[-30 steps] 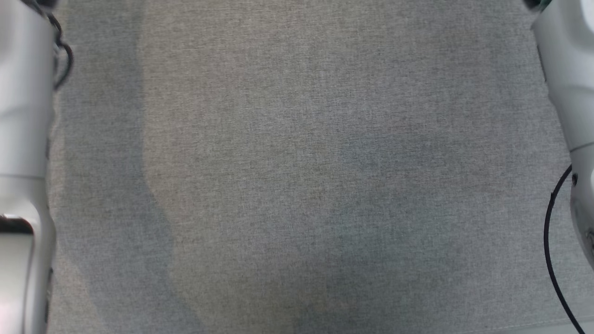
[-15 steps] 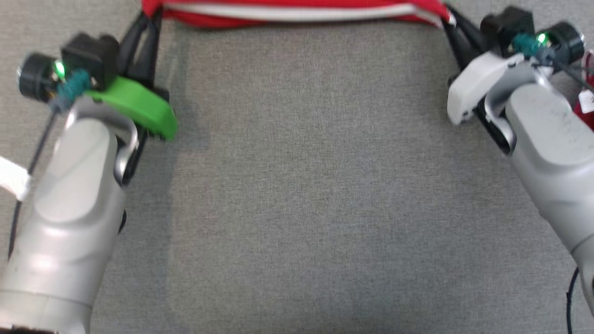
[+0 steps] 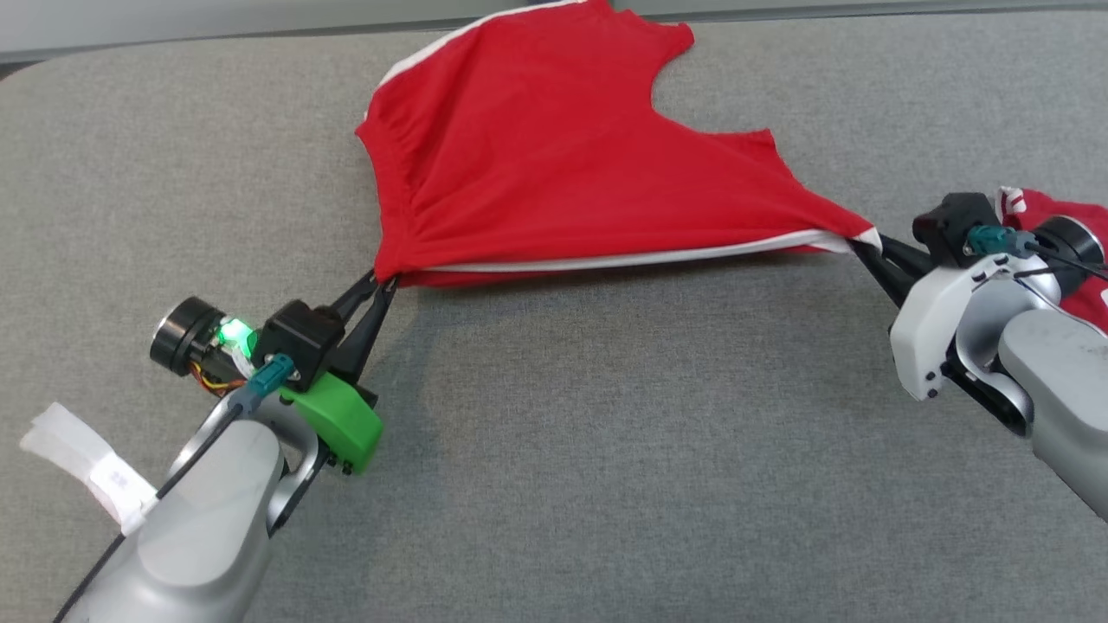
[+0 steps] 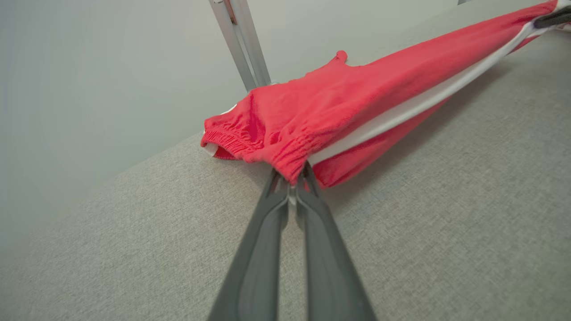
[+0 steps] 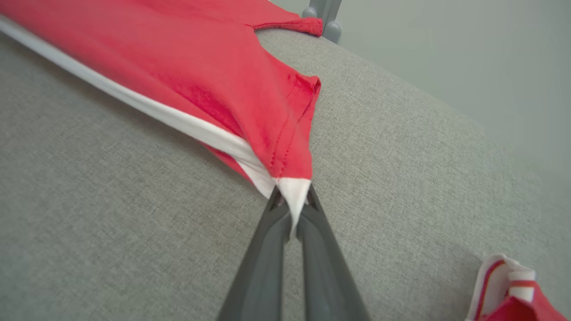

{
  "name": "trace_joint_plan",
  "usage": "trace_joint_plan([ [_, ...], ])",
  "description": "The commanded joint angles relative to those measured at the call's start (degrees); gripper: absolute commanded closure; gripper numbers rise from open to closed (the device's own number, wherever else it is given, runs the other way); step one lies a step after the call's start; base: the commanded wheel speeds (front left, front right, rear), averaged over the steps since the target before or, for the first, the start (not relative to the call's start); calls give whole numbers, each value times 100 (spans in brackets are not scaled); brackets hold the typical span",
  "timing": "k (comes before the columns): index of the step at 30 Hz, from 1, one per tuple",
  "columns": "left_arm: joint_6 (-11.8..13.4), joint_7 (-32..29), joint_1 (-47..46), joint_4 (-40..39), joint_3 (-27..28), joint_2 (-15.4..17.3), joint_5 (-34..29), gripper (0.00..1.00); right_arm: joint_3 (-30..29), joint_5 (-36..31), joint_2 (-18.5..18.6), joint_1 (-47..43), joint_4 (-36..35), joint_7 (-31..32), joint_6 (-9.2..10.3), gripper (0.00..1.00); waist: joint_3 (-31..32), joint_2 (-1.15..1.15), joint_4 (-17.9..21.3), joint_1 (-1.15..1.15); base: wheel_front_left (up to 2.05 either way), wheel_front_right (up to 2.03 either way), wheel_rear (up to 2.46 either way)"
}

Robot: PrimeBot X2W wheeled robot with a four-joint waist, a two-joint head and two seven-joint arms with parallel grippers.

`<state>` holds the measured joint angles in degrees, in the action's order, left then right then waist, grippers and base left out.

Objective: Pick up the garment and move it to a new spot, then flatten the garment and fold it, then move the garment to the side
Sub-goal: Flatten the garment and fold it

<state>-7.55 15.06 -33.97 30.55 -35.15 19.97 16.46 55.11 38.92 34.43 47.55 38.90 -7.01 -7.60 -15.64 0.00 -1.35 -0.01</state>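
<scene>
shorts: red shorts (image 3: 554, 182) with a white side stripe (image 3: 623, 260) are held stretched between the two grippers, on the far half of the grey cloth surface (image 3: 606, 450).
position: the striped near edge is pulled into a tight line and seems to be raised a little, with a shadow under it. the far part is resting on the surface, up to its back edge.
left gripper: the left gripper (image 3: 385, 284) is pinched tight on the gathered corner of the elastic waistband (image 4: 250, 138), with the cloth trapped between the tips.
right gripper: the right gripper (image 3: 857, 245) is clamped on the white tip of the leg hem corner. only a small piece of cloth is held there.
step: it is judged that the shorts are being carried or spread out. flattening and folding are not yet done.
risk, slip: if the pull is made stronger, the small white tip can be lost from the right fingers, and the elastic can spring back into folds.
risk, wrinkles: if one side is lowered before the other, the gathers near the waistband can be pressed in.
risk, edge: the far leg lies near the back edge, so a push forward can send it over.
risk, neighbour: a second red and white garment (image 3: 1056, 216) lies just beside the right arm and can be dragged by it.
</scene>
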Motion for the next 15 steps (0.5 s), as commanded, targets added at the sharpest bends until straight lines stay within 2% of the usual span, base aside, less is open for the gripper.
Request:
trace_joint_plan([
  [1, 22, 6, 240, -49, 45, 131, 24, 100, 125, 111, 199, -177, -77, 43, 22, 100, 533, 0, -69, 1, 0, 0, 0],
  [8, 23, 6, 1287, -764, 27, 331, -32, 100, 682, 863, 862, -681, -926, 438, 23, 100, 1016, 0, -90, 1, 0, 0, 0],
  [15, 26, -26, 2061, -1275, -147, 601, 29, 100, 1221, 1314, 1788, -953, -2027, 1369, 25, 100, 1209, 0, -106, 1, 0, 0, 0],
])
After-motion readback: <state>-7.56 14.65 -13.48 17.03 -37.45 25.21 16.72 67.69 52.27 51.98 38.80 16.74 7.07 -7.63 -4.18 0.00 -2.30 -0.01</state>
